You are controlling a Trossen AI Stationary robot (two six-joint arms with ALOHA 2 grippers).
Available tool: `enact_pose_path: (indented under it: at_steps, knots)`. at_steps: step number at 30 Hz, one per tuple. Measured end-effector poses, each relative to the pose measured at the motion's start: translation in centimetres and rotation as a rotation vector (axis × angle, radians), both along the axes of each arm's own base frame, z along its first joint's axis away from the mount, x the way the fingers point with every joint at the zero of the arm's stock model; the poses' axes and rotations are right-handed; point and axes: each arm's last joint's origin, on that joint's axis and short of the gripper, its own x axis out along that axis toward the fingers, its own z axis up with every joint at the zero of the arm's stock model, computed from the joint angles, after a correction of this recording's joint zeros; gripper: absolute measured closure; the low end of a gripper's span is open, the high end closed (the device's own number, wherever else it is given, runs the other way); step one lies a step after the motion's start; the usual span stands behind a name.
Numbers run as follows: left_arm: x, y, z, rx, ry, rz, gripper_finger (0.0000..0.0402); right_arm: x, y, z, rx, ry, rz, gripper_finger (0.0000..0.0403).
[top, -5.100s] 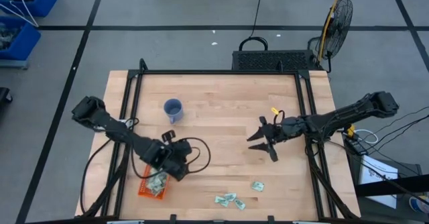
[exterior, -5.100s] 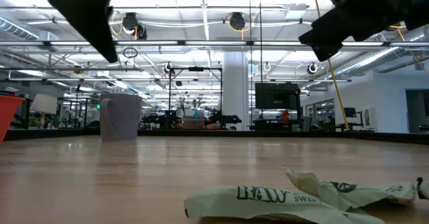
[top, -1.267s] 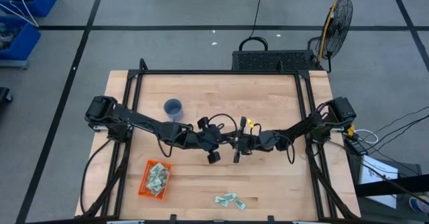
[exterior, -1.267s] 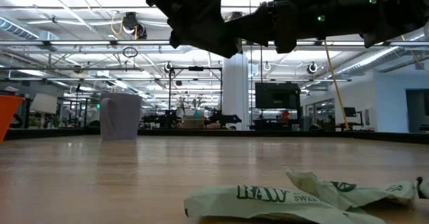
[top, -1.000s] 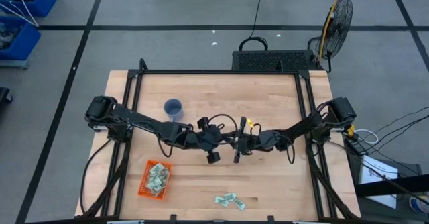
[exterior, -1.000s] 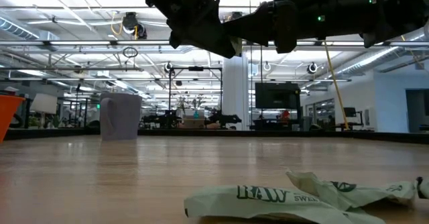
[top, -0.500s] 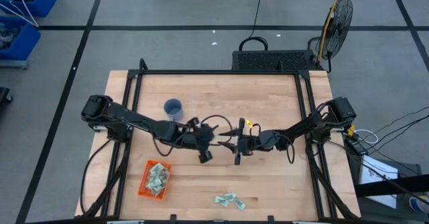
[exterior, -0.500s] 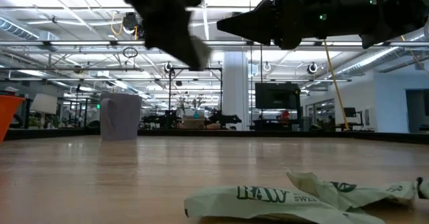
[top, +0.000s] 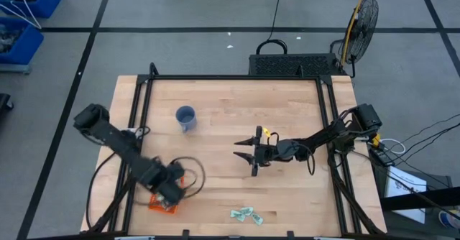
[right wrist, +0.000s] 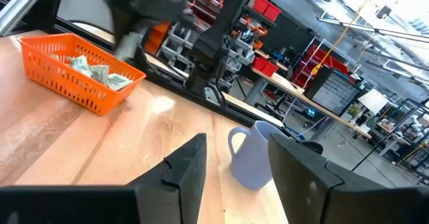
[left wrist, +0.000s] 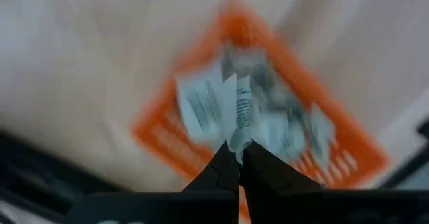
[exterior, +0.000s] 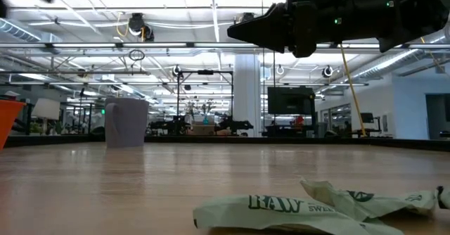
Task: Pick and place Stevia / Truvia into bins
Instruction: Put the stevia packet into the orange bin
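A small blue handled cup stands upright on the light wooden bench, toward ten o'clock. A black round floor fan stands off the bench at two o'clock.

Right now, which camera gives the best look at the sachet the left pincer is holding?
The left wrist view: the sachet stands pinched in the left pincer above the basket. The high view only shows that arm blurred over the basket. The low view doesn't show the sachet, and the right wrist view shows it only as a pale blur.

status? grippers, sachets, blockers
Left gripper shut on a sachet, above the orange basket. Right gripper open, mid-table. Sachets on table near front edge. No blockers seen.
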Motion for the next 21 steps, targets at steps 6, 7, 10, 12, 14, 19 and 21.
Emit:
enact_pose_path:
  at_steps: [6, 7, 10, 12, 14, 19, 21]
  knots:
    - [-2.6, -3.6, -0.1, -0.029, -0.023, 0.217, 0.0377, 0.0, -0.2, -0.1, -0.001, 0.005, -0.006, 0.0248]
    - [-2.8, -3.8, -0.1, -0.015, -0.039, 0.253, 0.0375, 0.1, -0.3, 0.0, -0.001, 0.005, -0.007, 0.0248]
    - [-3.2, -4.1, -0.1, 0.003, -0.049, 0.317, 0.0372, 0.1, -0.3, 0.0, -0.001, 0.004, -0.007, 0.0249]
    - [-3.3, -4.1, -0.1, 0.003, -0.051, 0.318, 0.0371, 0.1, -0.3, 0.0, -0.001, 0.004, -0.007, 0.0251]
    - [-3.3, -4.1, -0.1, 0.007, -0.052, 0.318, 0.037, 0.1, -0.3, 0.0, -0.002, 0.004, -0.008, 0.0252]
    - [-3.0, -3.9, -0.1, 0.028, -0.082, 0.304, 0.037, 0.1, -0.3, 0.0, -0.035, 0.008, -0.007, 0.025]
    - [-2.8, -3.7, -0.1, 0.049, -0.113, 0.279, 0.0369, 0.1, -0.3, 0.0, -0.038, 0.008, -0.007, 0.025]
